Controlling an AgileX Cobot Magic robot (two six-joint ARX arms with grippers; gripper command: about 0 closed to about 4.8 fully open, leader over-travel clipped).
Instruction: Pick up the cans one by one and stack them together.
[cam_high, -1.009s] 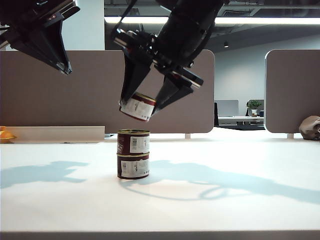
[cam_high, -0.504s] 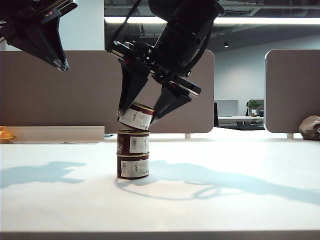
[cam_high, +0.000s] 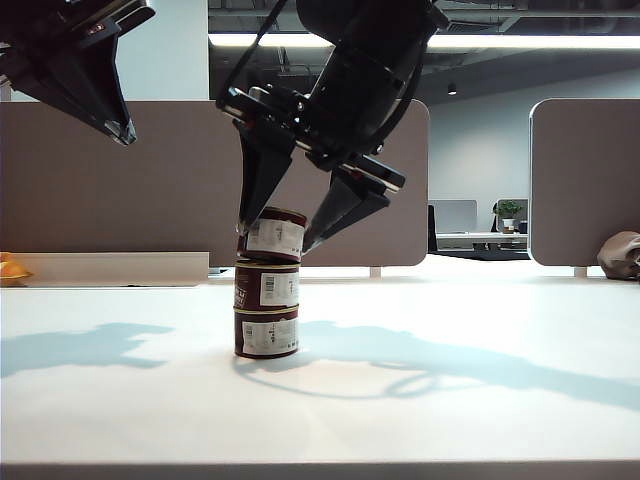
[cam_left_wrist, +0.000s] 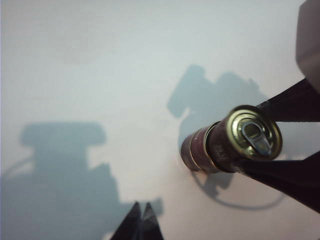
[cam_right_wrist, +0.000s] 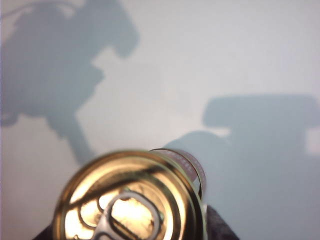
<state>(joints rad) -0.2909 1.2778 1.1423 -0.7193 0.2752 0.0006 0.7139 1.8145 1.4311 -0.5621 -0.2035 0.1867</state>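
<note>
Three cans stand in one column mid-table: the bottom can (cam_high: 266, 333), the middle can (cam_high: 266, 286) and the top can (cam_high: 275, 235), which sits slightly askew on the stack. My right gripper (cam_high: 272, 238) reaches down from above, its jaws spread, one finger on each side of the top can. I cannot make out whether they touch it. The top can's gold pull-tab lid (cam_right_wrist: 131, 200) shows large in the right wrist view. My left gripper (cam_high: 125, 135) hangs high at the far left, shut and empty, its tips (cam_left_wrist: 141, 210) together. It looks across at the stack (cam_left_wrist: 227, 145).
Brown partition panels (cam_high: 120, 180) run behind the white table (cam_high: 450, 400). An orange object (cam_high: 10, 270) lies at the far left edge. A grey bag (cam_high: 620, 255) sits at the far right.
My right gripper has lowered the tilted can onto the two stacked cans. The can now sits nearly level on top and the jaws have spread a little. The left arm has stayed still.
</note>
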